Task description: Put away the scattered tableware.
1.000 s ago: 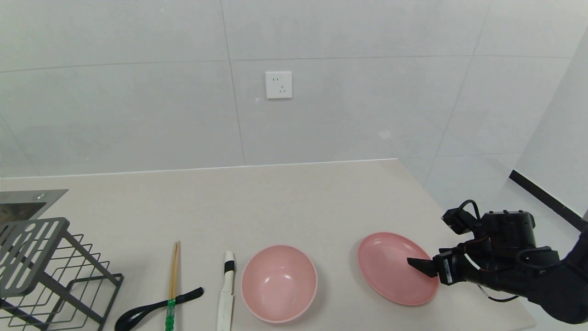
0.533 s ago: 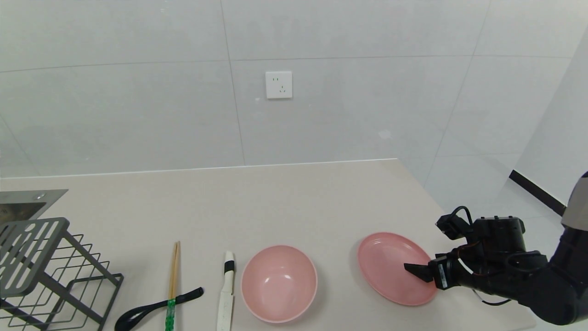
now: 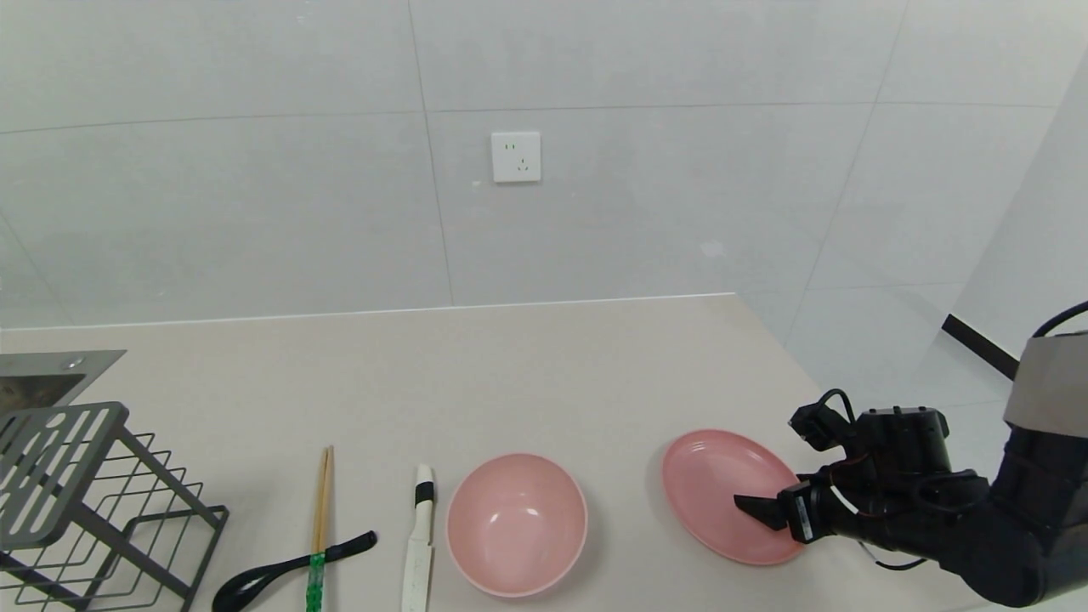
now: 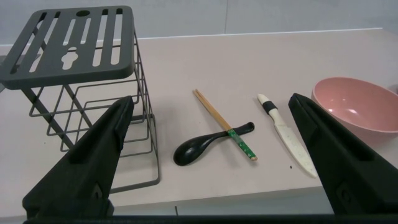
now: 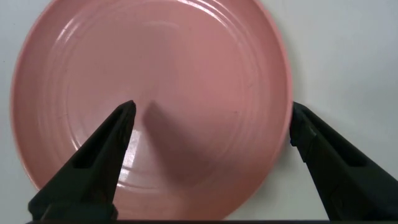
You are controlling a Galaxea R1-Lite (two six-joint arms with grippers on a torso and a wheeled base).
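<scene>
Tableware lies spread over a pale, matte countertop (image 3: 510, 374); notes start from the working hand.

Right gripper (image 3: 759, 510): black wedge-shaped fingers spread wide, holding nothing. It hangs low over the pink plate (image 3: 718, 484). In the wrist view one finger (image 5: 99, 168) sits above the plate's inner face and the other at its outer rim. Whether either touches the plate cannot be told. The plate is round, shallow and glossy, with faint concentric rings, and lies flat directly under this hand.

Outward from that hand, toward the robot's left:
- pink bowl (image 3: 517, 523), near the plate but apart from it; smooth, deep, upright, with glints on its inner wall.
- knife (image 3: 419, 544), just beyond the bowl; off-white blade and handle with a black band, lying flat.
- chopsticks (image 3: 322, 501), a slim wooden pair with a green patterned end, side by side.
- spoon (image 3: 285, 568), glossy black, with its handle crossing the chopsticks' green end.

Left gripper (image 4: 210, 99): fingers wide apart and empty, well away from the right hand. Chopsticks and spoon lie on the counter between its fingertips as its own camera sees them.

Wire rack (image 3: 76, 501) stands beside this hand, farthest from the right one. It is dark grey metal with thin rod sides and a flat slotted top plate.

A white wall socket (image 3: 516, 156) sits on the tiled wall, well beyond both hands.
</scene>
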